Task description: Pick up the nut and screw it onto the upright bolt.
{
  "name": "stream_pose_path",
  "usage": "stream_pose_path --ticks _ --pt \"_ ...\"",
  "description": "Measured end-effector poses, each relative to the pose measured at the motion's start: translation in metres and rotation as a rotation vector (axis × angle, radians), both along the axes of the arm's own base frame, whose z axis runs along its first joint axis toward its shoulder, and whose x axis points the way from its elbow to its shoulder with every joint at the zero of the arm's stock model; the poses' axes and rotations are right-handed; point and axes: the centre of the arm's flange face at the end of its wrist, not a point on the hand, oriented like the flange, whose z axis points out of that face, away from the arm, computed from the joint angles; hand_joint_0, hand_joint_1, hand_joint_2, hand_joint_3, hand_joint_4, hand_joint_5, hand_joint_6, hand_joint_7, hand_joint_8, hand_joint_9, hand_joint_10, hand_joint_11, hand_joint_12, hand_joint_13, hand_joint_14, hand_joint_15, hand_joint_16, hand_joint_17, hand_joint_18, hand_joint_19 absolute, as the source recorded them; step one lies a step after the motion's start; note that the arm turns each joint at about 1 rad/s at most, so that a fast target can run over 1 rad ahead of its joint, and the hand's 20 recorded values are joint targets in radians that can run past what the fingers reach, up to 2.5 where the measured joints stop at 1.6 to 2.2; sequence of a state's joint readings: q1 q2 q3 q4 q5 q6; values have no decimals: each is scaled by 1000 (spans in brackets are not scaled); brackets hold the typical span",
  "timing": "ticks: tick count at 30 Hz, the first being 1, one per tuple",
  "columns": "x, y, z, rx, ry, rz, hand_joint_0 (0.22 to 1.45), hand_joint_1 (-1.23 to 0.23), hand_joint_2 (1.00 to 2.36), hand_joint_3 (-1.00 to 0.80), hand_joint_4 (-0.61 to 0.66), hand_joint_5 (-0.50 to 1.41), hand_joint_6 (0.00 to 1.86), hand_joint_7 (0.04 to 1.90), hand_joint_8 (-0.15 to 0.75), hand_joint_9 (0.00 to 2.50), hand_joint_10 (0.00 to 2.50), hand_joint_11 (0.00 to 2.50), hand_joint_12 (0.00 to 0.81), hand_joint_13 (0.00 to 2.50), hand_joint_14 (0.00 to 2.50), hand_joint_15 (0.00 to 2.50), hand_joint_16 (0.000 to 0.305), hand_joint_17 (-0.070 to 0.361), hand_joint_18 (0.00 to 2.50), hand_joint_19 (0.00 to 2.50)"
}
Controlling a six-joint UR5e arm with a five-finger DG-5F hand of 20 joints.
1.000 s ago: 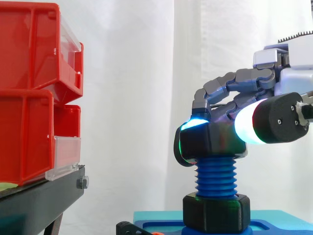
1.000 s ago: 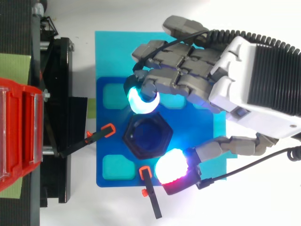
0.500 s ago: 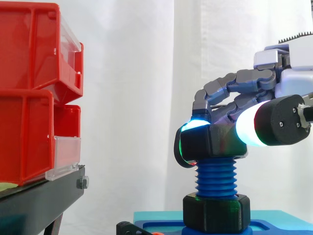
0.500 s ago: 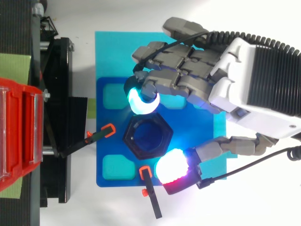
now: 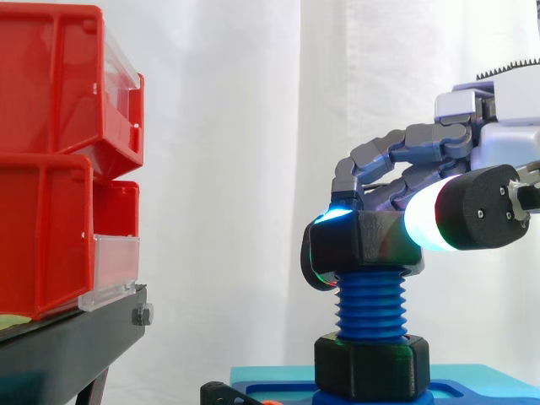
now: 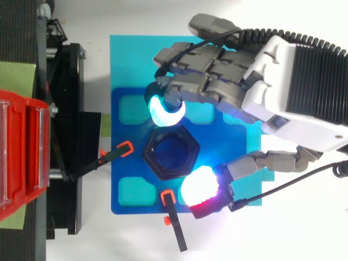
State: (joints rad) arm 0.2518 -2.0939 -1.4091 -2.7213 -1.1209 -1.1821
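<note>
Your hand [image 6: 283, 98] comes in from the right with its fingers [image 5: 396, 156] curled down and clamped on the black nut [image 5: 363, 243]. A cyan-glowing pad [image 6: 165, 112] bears on one side of the nut, and the thumb pad [image 6: 198, 191], glowing white and red, presses the opposite corner. You can see the nut sitting level on the top end of the upright blue bolt [image 5: 371, 308], with several bare threads below it. At the bolt's foot a black hex collar [image 5: 371, 367] rests on the blue plate [image 6: 122, 187]. The bolt stands at the middle of that plate, between its teal recesses. The plate lies on a teal mat [image 6: 130, 60]. An orange-tipped clamp [image 6: 125, 148] bites the plate's edge facing the stand, and a second clamp [image 6: 168, 199] bites the adjoining edge, just beside the thumb pad. Past the first clamp you have the black stand [image 6: 68, 136] carrying the red bins [image 5: 51, 169].
</note>
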Motion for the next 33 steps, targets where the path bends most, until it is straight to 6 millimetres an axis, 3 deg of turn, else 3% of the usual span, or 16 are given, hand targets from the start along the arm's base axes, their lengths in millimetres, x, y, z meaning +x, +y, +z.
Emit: stream_pose_path --ticks 11,33 --pt "0 -3 0 -2 1 5 552 -784 1000 -500 204 -200 689 1120 273 469 3 63 315 512 1 22 41 93 347 0" --pt "0 0 -1 -159 36 25 542 -803 1000 -500 202 -200 684 1127 272 464 0 56 319 505 2 22 42 96 340 0"
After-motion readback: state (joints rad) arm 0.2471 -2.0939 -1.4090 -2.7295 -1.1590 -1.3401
